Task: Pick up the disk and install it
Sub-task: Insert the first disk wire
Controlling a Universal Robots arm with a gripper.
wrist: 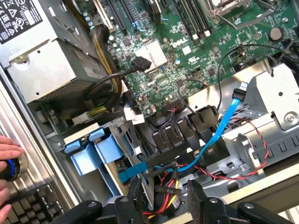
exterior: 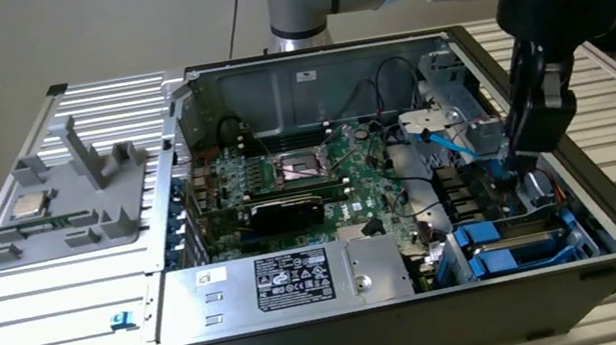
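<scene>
The disk [exterior: 516, 249], in its blue bracket, sits in the drive bay at the corner of the computer case [exterior: 367, 319], just beside the power supply [exterior: 299, 279] on the exterior view's right. The gripper [exterior: 515, 167] hangs just above that bay, farther from the power supply than the disk, its fingers [wrist: 198, 200] spread apart and holding nothing. Crowding it are a light blue data cable [exterior: 450, 144], twisted red-and-black wires [wrist: 243, 156] and black connectors [wrist: 177, 133], with the motherboard [exterior: 308, 172] behind the power supply and a person's hand [wrist: 8, 154] outside the case.
</scene>
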